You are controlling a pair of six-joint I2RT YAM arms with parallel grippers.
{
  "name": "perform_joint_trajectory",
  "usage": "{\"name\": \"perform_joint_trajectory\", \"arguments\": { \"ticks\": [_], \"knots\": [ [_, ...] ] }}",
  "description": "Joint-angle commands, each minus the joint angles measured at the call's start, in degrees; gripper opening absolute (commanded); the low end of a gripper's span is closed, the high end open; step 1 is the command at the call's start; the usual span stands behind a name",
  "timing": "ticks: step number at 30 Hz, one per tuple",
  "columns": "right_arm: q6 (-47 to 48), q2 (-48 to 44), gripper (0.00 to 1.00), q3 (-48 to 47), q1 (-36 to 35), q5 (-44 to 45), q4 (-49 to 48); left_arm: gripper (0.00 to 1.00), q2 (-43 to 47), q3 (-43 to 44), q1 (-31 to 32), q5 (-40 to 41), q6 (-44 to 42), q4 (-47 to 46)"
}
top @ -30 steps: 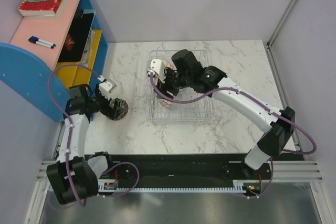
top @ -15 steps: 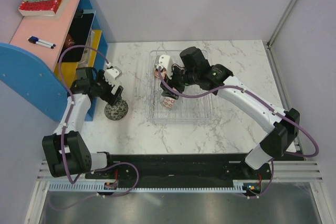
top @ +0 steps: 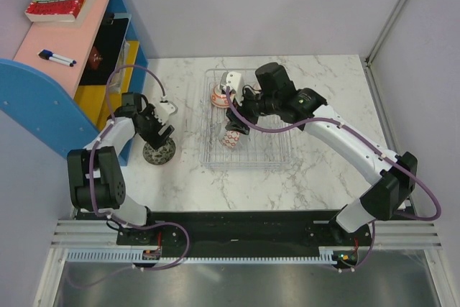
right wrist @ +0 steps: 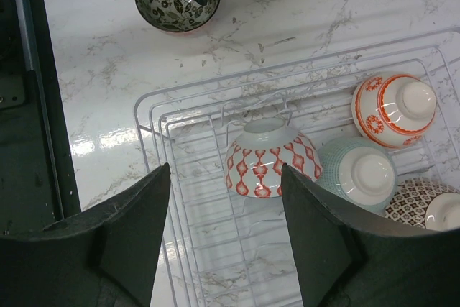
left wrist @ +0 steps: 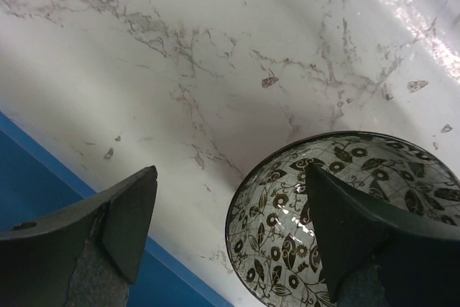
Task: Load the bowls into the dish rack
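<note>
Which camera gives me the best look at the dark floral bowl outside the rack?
Left wrist: the dark floral bowl fills the corner, rim and pattern sharp, though cropped. Right wrist shows it small, partly behind the left gripper; top external, tiny.

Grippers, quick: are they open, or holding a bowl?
Left gripper: open, straddling the rim of the dark bowl, not gripping.
Right gripper: open, holding nothing.

dish rack (top: 260, 150): one is seen
bowls inside it (right wrist: 272, 157): four are counted
bowl outside it (right wrist: 169, 5), left: one is counted
</note>
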State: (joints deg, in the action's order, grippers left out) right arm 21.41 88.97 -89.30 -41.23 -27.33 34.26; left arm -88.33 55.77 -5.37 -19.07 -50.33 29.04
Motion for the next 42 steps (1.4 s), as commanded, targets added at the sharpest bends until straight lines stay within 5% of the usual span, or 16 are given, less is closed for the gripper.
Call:
{"name": "perform_joint_trajectory", "arguments": {
  "ticks": [1,5,12,18,42],
  "knots": [
    [-0.67,-2.13,0.7,0.79,0.45,-2.29,-2.27,0.87,-2.71,2.24,0.18,3.16,-3.99,-0.91],
    [-1.02,-2.13,0.7,1.32,0.72,-2.64,-2.62,0.76,-5.18,2.33,0.44,4.04,-4.52,-0.82],
    [-1.63,-2.04,0.7,1.49,0.8,-2.81,-3.14,0.26,-7.46,2.85,1.15,3.87,-4.17,0.49],
    [-2.25,-1.87,0.7,1.58,0.8,-3.43,-3.32,0.02,-7.99,4.87,2.11,0.88,-2.32,2.43],
    [1.35,-1.69,0.74,3.08,-2.27,-6.86,-1.84,0.02,3.07,19.55,4.4,-10.81,3.39,17.53]
  ]
}}
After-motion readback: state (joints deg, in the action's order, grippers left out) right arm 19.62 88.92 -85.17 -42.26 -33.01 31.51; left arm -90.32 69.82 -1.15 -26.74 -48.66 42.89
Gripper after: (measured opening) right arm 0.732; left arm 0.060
